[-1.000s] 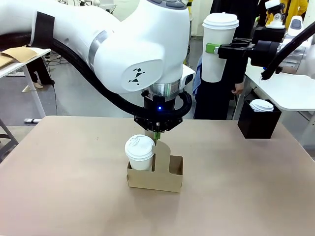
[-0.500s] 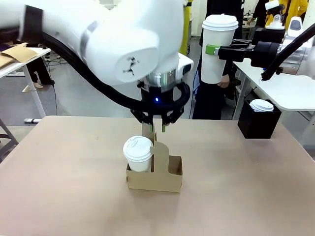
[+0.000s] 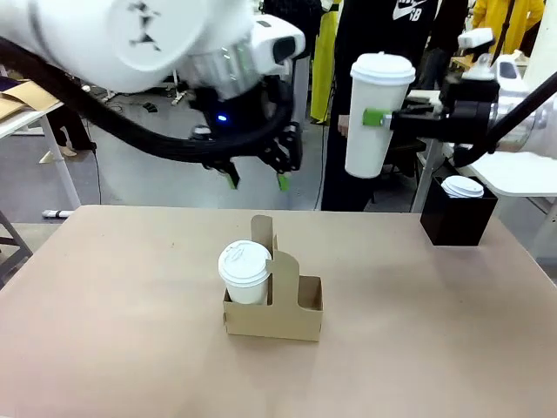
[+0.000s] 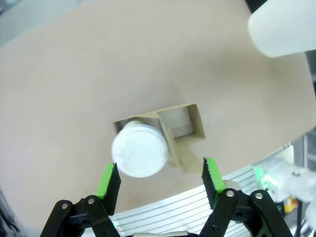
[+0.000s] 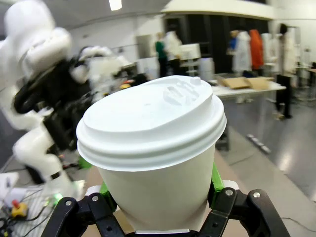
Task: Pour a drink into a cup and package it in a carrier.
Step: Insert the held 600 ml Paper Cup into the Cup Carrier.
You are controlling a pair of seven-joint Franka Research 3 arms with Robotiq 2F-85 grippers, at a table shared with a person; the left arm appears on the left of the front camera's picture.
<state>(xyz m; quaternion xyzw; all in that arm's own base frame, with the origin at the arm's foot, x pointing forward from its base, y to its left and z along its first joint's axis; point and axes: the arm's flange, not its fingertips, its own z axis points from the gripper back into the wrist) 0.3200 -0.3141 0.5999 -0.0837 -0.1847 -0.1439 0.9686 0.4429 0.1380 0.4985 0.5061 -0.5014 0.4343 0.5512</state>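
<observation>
- Hanging above the table (image 3: 104,305), behind the carrier (image 3: 277,324), the left gripper (image 3: 258,180) has its fingers spread wide with nothing between them. Its wrist camera looks straight down on the carrier.
- One lidded cup (image 3: 244,272) sits in the carrier's left slot, just beside the tall handle. The right slot is free.
- The right gripper (image 3: 376,116) pinches a second cup (image 3: 372,144) by its side, high over the far right of the table and well apart from the carrier.
- The paper wall could give trouble. A hard squeeze may buckle it and pop the lid, and a slack one may let the cup slide down.
- Lowering it into the free slot is tight. The base could catch the handle or the slot edge and shove or tip the light carrier, which nothing holds down.
- The left arm hangs over the middle, so the two arms could clash if the right one comes across.
- The black box (image 3: 457,225), with a spare lid (image 3: 462,185) on top, stands below the held cup and could be knocked.
- Both cups are plain. The raised marks on the held cup's lid are too soft to read. A white logo on a dark top behind is partly cut off, but the Nike swoosh and 'SB' can be read.
</observation>
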